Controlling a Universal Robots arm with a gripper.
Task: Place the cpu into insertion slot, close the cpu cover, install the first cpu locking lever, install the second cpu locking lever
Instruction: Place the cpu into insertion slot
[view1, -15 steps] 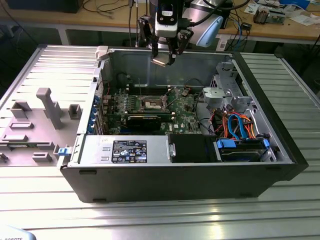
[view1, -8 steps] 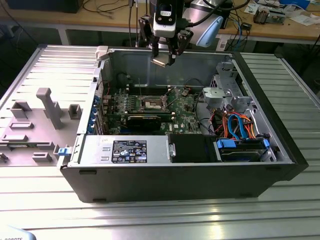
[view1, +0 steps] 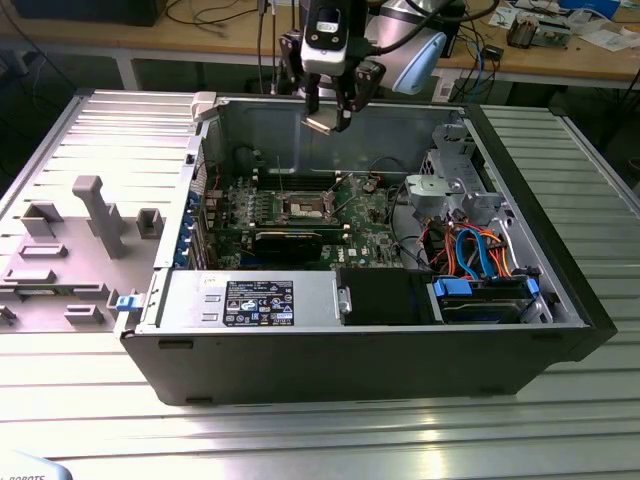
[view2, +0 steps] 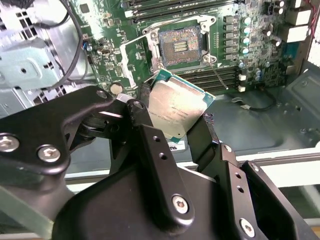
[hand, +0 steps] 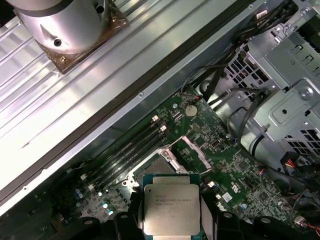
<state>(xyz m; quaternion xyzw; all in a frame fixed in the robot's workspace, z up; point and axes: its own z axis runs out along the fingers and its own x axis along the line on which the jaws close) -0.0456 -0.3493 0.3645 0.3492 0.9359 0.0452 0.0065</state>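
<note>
Nearest in the exterior view is the ribbed desk (view1: 300, 440), and on it an open computer case (view1: 350, 350) lies on its side. Farther in, on the case floor, sits the green motherboard (view1: 365, 218) with the insertion slot (view1: 305, 207) near its middle. In the second wrist view the insertion slot (view2: 181, 46) is bare, its dark contact field uncovered. The cpu cover (view2: 124, 59) is swung open just beside it.

Farthest back and highest, the gripper (view1: 328, 122) hangs over the case's far wall, well above the board. It is clenched on the cpu (view1: 320, 124), its fingers pinching two opposite edges. In both wrist views the cpu (view2: 175, 107) (hand: 171, 207) shows its dull metal top, with the socket beyond it and apart from it.

I judge the first step to be in hand: the chip is carried but not yet seated, and the cover step is untouched. Its edges look turned against the socket's. Placing it therefore seems to call for squaring it over the rim and keeping it level, since a skewed seat could harm the contacts.
</note>
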